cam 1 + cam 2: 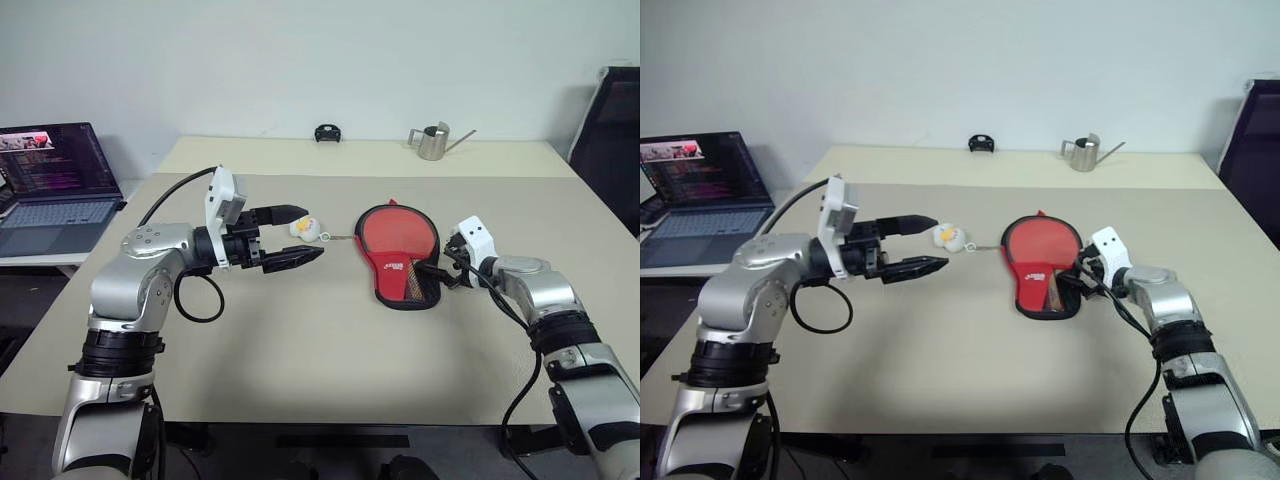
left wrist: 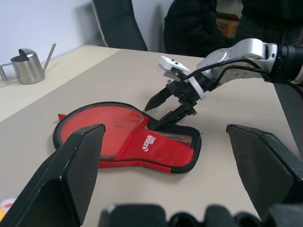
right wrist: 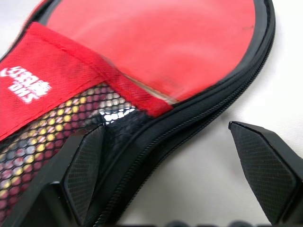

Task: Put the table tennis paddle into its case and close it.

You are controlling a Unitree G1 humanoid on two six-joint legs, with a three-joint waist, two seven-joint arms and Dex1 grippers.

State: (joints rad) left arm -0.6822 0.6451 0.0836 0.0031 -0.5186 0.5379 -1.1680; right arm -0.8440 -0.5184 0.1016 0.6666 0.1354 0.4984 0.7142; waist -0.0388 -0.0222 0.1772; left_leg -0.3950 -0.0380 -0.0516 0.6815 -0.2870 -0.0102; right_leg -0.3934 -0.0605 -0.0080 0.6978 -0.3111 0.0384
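The case (image 1: 399, 255) lies flat toward the right side of the tabletop (image 1: 300, 370), well in from every edge, with its round end pointing to the far edge and its narrow end toward the near edge. The paddle (image 2: 106, 125) sits inside it, the round red face showing in the open upper part, while the red fabric flap with the white logo and the black mesh pocket cover the lower part. The right hand (image 1: 447, 268) is spread wide and grasps nothing; it hovers low at the case's right edge beside the mesh pocket, and in the right wrist view one finger (image 3: 84, 170) sits over the black zipper edging while the other hangs over bare tabletop, though whether it touches the fabric cannot be told. The left hand (image 1: 298, 234) is also spread wide and empty, raised above the tabletop left of the case and pointing toward it. A small white and yellow toy (image 1: 306, 228) lies just past its fingertips, between that hand and the case. A metal watering can (image 1: 432, 141) and a small black object (image 1: 327, 133) stand near the far edge.
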